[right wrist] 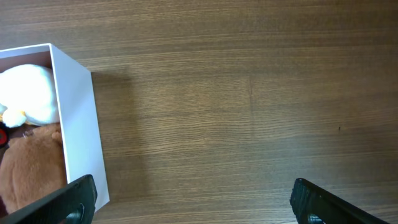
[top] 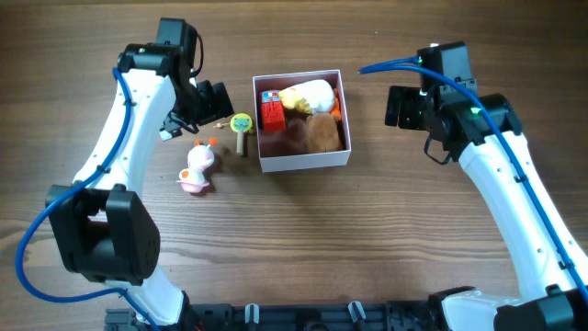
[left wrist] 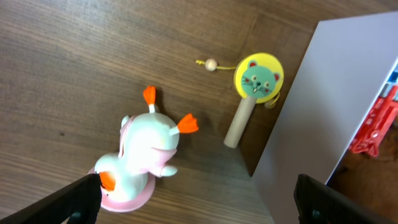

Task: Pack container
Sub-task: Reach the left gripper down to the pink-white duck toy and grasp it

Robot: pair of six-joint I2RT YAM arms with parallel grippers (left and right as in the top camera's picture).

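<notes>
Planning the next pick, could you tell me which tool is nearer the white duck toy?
Left. The left tool hangs near the duck toy; the right tool is on the opposite side of the container.

Matt wood table, glossy plastic duck

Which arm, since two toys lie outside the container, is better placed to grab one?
Left. The left gripper, open, hovers by the duck and rattle; the right gripper is across the container from them.
</notes>
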